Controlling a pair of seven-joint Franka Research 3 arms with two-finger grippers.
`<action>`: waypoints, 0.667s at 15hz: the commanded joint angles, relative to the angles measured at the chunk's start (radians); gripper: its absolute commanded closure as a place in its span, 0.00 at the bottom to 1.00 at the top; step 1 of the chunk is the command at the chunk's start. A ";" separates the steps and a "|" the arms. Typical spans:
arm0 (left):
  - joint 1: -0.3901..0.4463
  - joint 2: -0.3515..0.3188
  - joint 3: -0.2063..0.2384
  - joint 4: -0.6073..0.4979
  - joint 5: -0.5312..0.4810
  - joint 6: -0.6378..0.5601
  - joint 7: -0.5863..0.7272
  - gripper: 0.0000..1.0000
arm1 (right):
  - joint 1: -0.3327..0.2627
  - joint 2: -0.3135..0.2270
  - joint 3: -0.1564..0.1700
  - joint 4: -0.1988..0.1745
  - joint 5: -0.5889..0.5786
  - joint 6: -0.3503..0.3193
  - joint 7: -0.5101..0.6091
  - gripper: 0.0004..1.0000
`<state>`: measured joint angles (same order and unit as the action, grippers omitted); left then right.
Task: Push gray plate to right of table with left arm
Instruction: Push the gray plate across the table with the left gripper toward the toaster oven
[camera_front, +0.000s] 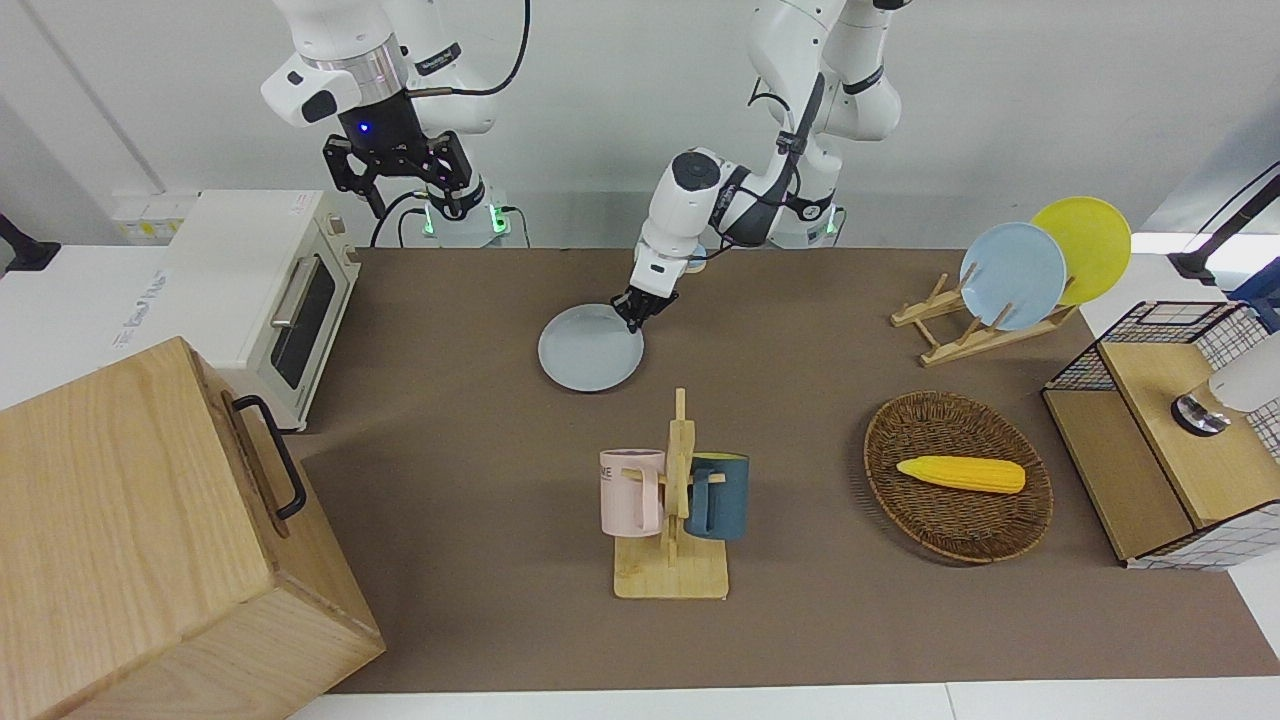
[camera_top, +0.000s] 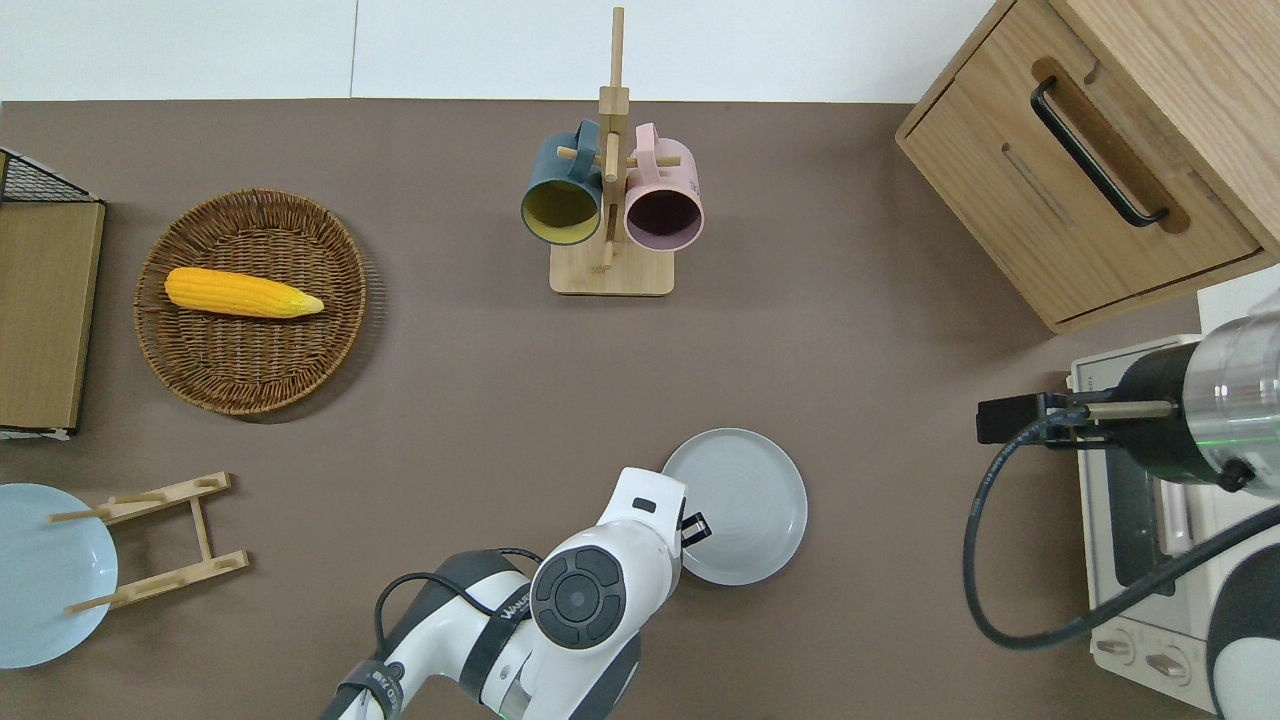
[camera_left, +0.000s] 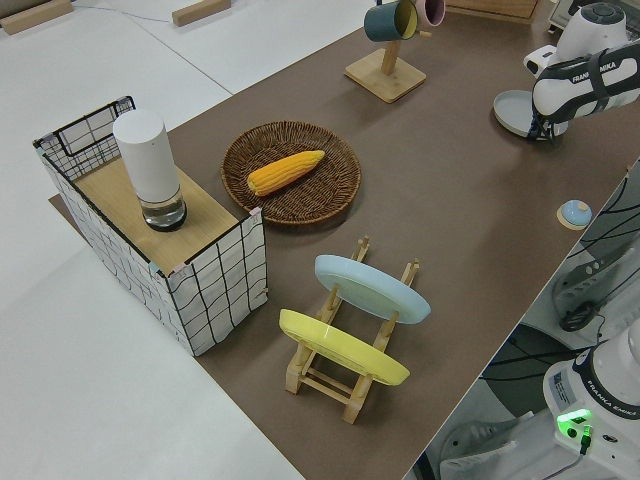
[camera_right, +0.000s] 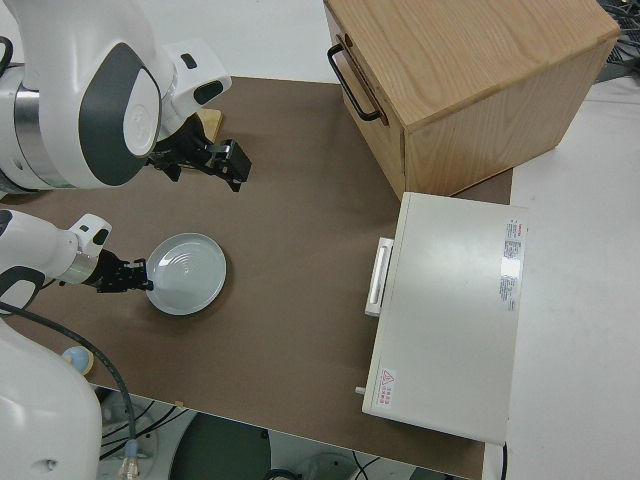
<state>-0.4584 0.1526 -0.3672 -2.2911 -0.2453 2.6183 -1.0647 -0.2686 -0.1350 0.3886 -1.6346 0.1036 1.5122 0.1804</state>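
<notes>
Brown desk (camera_front: 800, 420), gray plate (camera_front: 588, 350) mid-desk. My left gripper (camera_front: 637, 316) touches its rim, jaws shut; most pushing remains.

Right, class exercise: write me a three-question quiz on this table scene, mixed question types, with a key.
1. True or false: the left gripper is at the gray plate's rim.
2. What lies in the wicker basket? A) a mug B) a corn cob C) a plate
3. Fill in: the pink mug and the teal mug hang on a wooden ____.

Key: 1 true; 2 B, the corn cob; 3 mug rack.
</notes>
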 joint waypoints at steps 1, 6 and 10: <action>-0.039 0.034 0.010 0.042 0.004 0.011 -0.047 1.00 | -0.015 -0.015 0.007 -0.017 0.018 0.002 0.002 0.00; -0.068 0.073 0.010 0.068 0.024 0.012 -0.081 1.00 | -0.017 -0.015 0.006 -0.017 0.018 0.002 0.002 0.00; -0.074 0.094 0.010 0.071 0.050 0.054 -0.115 0.78 | -0.015 -0.015 0.006 -0.017 0.019 0.002 0.002 0.00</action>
<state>-0.5141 0.2094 -0.3687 -2.2430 -0.2229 2.6449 -1.1372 -0.2686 -0.1350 0.3884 -1.6346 0.1036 1.5122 0.1804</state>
